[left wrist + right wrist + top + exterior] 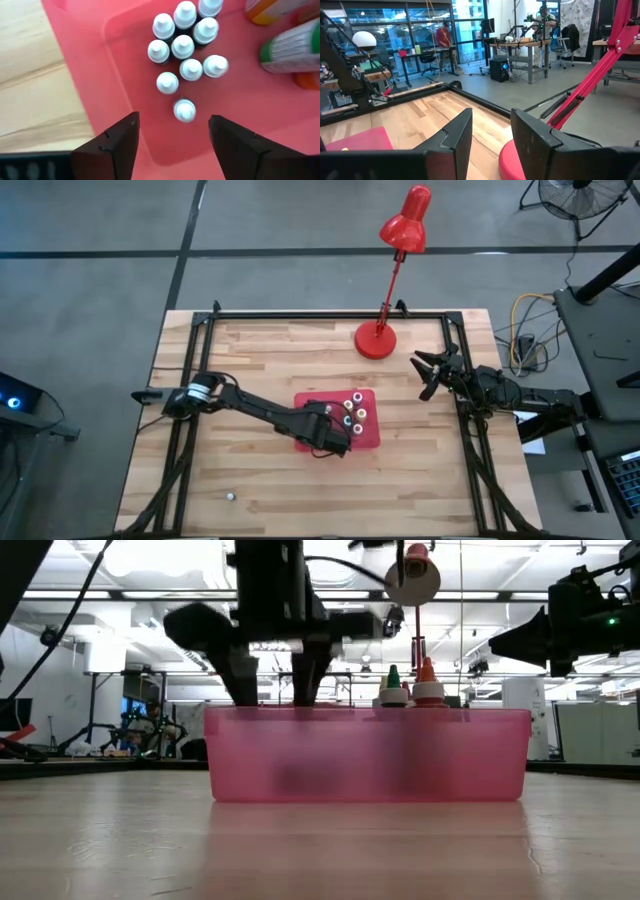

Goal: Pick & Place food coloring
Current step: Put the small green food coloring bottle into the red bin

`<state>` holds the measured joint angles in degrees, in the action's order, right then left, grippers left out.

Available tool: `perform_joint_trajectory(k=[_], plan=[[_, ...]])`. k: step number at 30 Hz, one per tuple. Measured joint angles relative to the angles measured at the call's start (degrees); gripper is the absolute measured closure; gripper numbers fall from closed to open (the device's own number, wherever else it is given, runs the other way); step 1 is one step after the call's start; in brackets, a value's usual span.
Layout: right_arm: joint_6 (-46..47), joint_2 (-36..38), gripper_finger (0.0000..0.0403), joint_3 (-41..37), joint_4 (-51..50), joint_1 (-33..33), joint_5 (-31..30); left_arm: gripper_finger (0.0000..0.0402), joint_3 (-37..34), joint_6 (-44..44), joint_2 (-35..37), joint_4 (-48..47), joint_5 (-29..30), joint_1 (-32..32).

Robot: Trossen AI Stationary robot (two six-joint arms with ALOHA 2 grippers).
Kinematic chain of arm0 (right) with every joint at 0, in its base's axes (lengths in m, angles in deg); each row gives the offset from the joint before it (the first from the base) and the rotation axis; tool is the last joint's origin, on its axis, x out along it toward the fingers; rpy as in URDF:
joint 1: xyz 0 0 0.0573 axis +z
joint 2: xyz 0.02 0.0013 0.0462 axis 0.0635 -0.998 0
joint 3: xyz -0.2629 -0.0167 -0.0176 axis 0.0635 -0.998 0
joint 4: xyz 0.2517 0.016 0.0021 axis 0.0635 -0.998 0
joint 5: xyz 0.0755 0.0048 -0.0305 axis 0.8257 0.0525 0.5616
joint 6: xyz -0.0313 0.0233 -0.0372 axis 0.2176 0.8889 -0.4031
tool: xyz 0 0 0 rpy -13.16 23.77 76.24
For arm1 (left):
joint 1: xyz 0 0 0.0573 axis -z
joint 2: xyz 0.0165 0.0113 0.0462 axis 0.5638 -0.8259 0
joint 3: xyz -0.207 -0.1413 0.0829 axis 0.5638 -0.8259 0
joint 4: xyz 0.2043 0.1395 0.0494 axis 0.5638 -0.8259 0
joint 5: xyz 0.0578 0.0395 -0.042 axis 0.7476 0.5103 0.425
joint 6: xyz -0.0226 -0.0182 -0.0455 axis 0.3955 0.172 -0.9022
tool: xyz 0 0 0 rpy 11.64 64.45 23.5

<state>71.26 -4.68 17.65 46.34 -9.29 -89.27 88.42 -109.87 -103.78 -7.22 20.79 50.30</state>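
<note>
Fingers [112, 145] of the left gripper [172, 145] stand wide apart above the red tray [95, 60], holding nothing, with one small white-capped bottle [184, 110] lying between and just beyond their tips. Nine more white-capped bottles of the food coloring [184, 47] cluster close behind it in the tray, and larger orange and green-banded bottles sit to one side; their label print is too blurred to read. From above, the tray [370, 437] lies mid-table. The right gripper [430, 372] waits near the red lamp's base [376, 339], its fingers parted and empty.
</note>
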Motion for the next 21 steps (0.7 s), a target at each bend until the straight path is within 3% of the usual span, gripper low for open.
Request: perform_joint_trajectory(k=[14, 21], plan=[[0.0, 0.0, 0.0275, 0.0, 0.0, 0.0, 0.0, 0.0190, 0.0, 4.7, 10.1, -4.5, -3.1, 2.5], [0.0, 0.0, 0.0275, 0.0, 0.0, 0.0, 0.0, 0.0191, -0.5, 2.6, 14.1, -13.6, -7.2, 4.8]])
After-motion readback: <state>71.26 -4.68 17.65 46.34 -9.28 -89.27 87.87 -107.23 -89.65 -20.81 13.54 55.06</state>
